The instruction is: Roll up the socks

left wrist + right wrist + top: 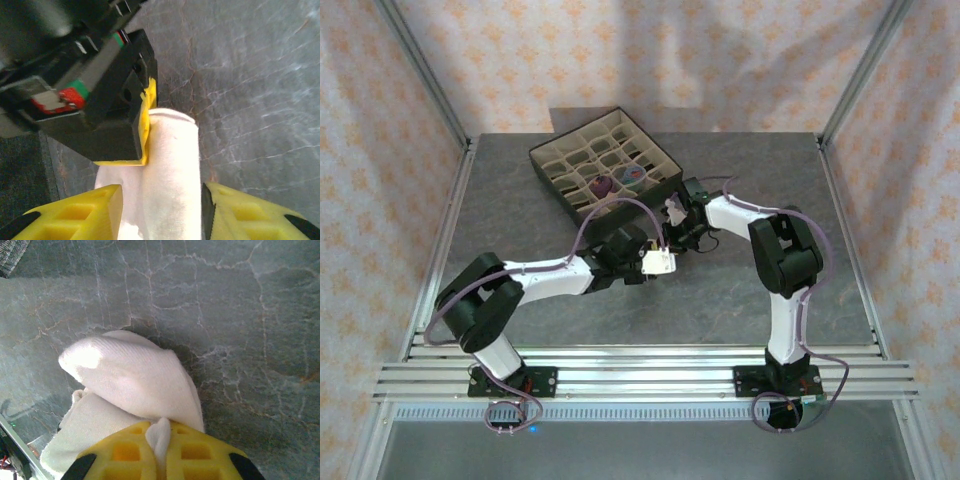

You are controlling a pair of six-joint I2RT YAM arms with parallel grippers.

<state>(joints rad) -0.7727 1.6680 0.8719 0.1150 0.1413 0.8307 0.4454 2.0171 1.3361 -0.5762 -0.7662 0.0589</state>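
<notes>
Lower centre — our right gripper pinches the white sock; our left gripper straddles it, jaws parted.

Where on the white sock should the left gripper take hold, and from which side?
Grip the white sock across its rolled middle, coming down from above. The roll lies as a narrow tube between the open fingers of the left gripper, so they can close on its two long sides. The right gripper pinches a fold at one end, so probably keep clear of that end.
</notes>
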